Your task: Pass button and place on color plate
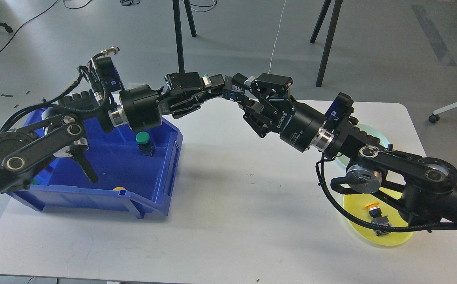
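My left gripper is shut on a button with a dark blue-black body and holds it in the air over the table's far edge. My right gripper comes in from the right, and its fingers are closed in on the same button from above and below. A yellow plate lies at the front right with a yellow-capped button on it. A pale green plate shows partly behind my right arm.
A blue bin stands on the left of the white table. It holds a green-capped button, and a yellow cap shows at its front wall. My left arm reaches across over the bin. Black stand legs rise behind the table.
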Controlling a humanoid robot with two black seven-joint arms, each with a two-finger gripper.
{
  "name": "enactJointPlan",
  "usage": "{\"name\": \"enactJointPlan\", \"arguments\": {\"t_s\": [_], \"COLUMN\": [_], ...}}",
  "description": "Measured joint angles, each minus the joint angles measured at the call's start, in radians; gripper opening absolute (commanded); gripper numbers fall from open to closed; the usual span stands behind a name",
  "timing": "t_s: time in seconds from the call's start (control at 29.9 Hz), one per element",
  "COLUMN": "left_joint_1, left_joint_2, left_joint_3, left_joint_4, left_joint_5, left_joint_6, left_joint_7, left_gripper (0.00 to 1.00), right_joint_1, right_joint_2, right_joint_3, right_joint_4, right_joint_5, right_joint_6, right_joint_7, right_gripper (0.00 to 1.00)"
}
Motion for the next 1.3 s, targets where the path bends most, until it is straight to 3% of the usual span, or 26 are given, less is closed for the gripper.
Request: {"name": "enactJointPlan", "arguments": {"t_s": [0.03,0.1,0.13,0.23,0.6,0.74,0.9,1.07,1.3], "left_joint_1": [0.0,0.0,0.0,0.002,0.001,0.001,0.003,0.004,0.004], "left_joint_2": [0.0,0.0,0.0,-0.001,-0.003,-0.003,-0.002,-0.001,-0.002], "left_joint_3": [0.0,0.0,0.0,0.0,-0.001,-0.001,-0.001,-0.001,0.001], "left_joint_4": [0.0,0.0,0.0,0.005,0.001,0.001,0.003,0.007,0.007], "left_joint_5": [0.0,0.0,0.0,-0.001,-0.02,-0.024,-0.045,-0.048,-0.049], "left_joint_6": [0.0,0.0,0.0,0.001,0.0,0.0,0.0,0.0,0.0], "left_joint_7": [0.0,0.0,0.0,0.001,0.001,0.001,0.001,0.001,0.001], "left_gripper": [0.3,0.65,0.73,0.84,0.87,0.87,0.88,0.88,0.88], "right_joint_1": [0.0,0.0,0.0,0.0,-0.059,-0.201,-0.418,-0.467,-0.413], "right_joint_2": [-0.001,-0.003,-0.003,-0.009,-0.092,-0.14,-0.137,-0.137,-0.096], "right_joint_3": [0.0,0.0,0.0,0.003,0.042,0.215,0.469,0.529,0.518], "right_joint_4": [0.0,0.0,0.0,0.001,0.009,-0.007,-0.042,-0.144,-0.307], "right_joint_5": [0.0,0.0,0.0,0.001,0.005,0.055,0.266,0.472,0.495], "right_joint_6": [0.0,0.0,0.0,0.0,-0.001,-0.027,-0.088,-0.254,-0.486], "right_joint_7": [0.0,0.0,0.001,0.005,0.009,0.018,-0.008,-0.086,-0.277], "right_gripper": [0.1,0.09,0.09,0.07,0.05,0.05,0.05,0.05,0.05]}}
